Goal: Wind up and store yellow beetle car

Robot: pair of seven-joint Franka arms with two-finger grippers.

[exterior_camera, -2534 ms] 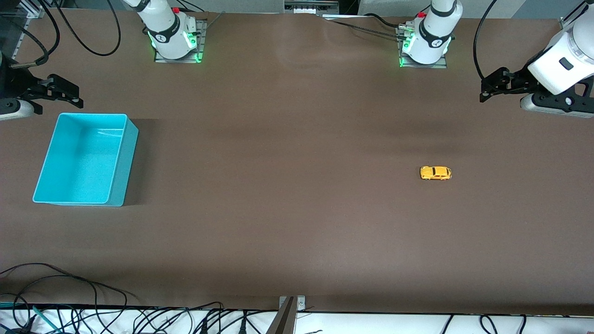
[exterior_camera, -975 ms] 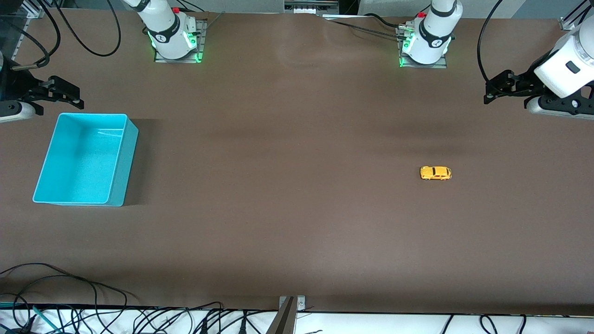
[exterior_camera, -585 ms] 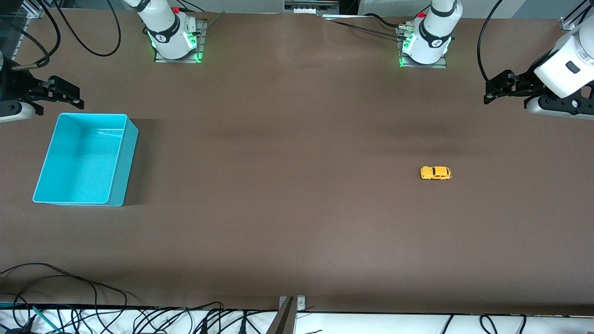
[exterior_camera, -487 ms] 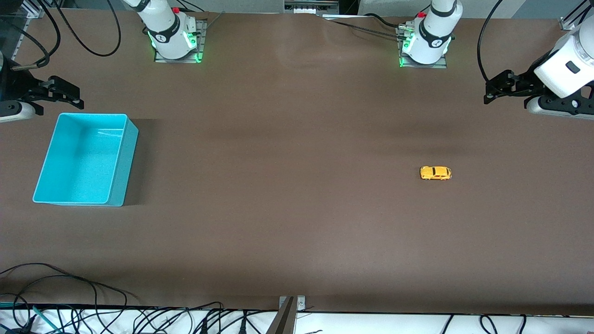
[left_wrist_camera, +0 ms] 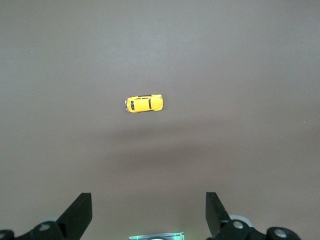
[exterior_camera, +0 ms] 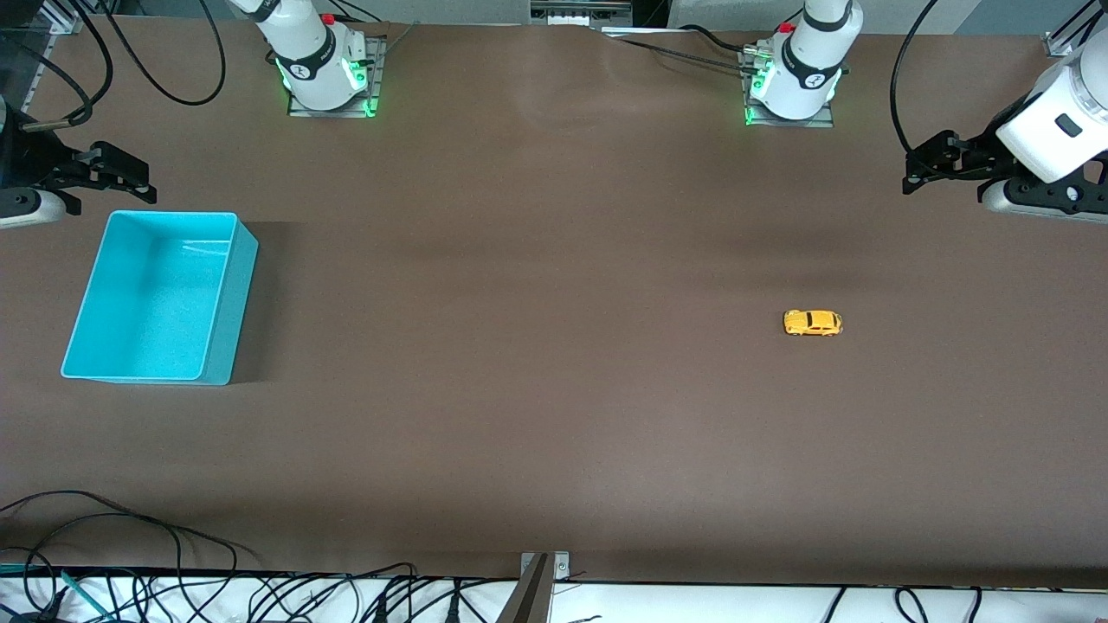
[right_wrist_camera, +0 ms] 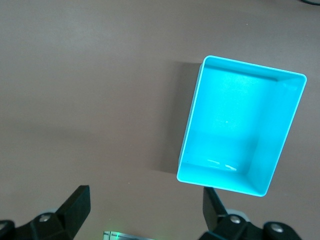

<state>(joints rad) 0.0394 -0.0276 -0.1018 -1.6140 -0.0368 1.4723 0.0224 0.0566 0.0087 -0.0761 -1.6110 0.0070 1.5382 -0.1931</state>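
The yellow beetle car [exterior_camera: 812, 323] stands on its wheels on the brown table, toward the left arm's end; it also shows as the same small car [left_wrist_camera: 144, 103] in the left wrist view. My left gripper [exterior_camera: 911, 169] hangs open and empty over the table's edge at that end, well apart from the car. Its dark fingers [left_wrist_camera: 80, 212] frame bare table around the left gripper [left_wrist_camera: 149, 210]. My right gripper [exterior_camera: 141, 177] waits open and empty at the other end, beside the bin. The right gripper [right_wrist_camera: 145, 205] holds nothing.
A turquoise bin [exterior_camera: 229, 311] stands empty toward the right arm's end; its rim [right_wrist_camera: 192, 115] fills much of the right wrist view. Both arm bases [exterior_camera: 325, 73] sit along the edge farthest from the front camera. Cables [exterior_camera: 130, 536] lie along the nearest edge.
The left arm shifted slightly toward its own end of the table between the earliest frame and a second ago. Since then nothing has moved.
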